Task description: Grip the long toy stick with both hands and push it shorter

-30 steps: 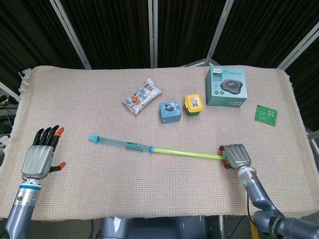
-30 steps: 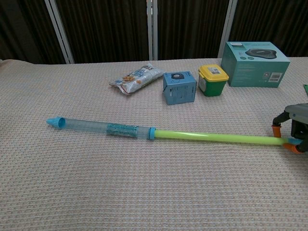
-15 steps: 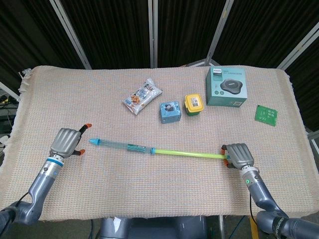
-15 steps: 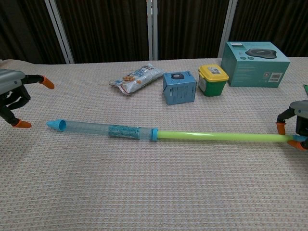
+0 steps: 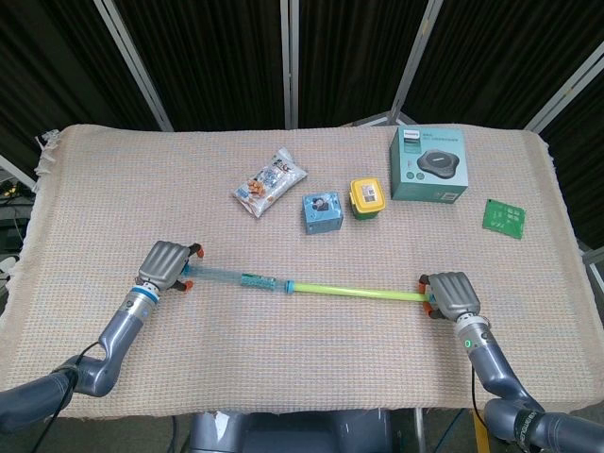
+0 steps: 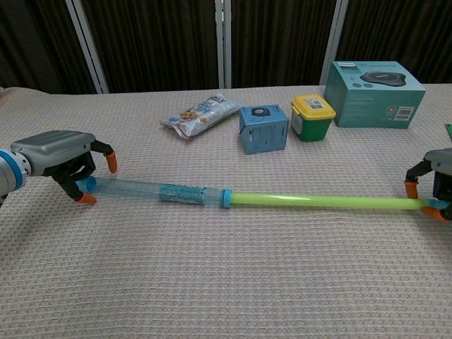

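Note:
The long toy stick lies across the table, a clear blue tube (image 5: pixel 236 276) (image 6: pixel 159 191) on the left and a thin yellow-green rod (image 5: pixel 354 292) (image 6: pixel 318 201) on the right. My left hand (image 5: pixel 165 264) (image 6: pixel 60 152) sits at the tube's blue tip (image 6: pixel 88 185). Its fingers arch over the tip and its thumb lies just below, without plainly clamping it. My right hand (image 5: pixel 451 294) (image 6: pixel 438 176) holds the rod's far end between its orange-tipped fingers.
Behind the stick stand a snack bag (image 5: pixel 270 181), a small blue box (image 5: pixel 321 212) and a yellow-lidded green tub (image 5: pixel 367 198). A teal carton (image 5: pixel 429 163) and a green card (image 5: pixel 504 218) lie at the back right.
My left hand has swept in from the left edge and now straddles the tube's blue tip. The right hand and the stick have barely shifted.

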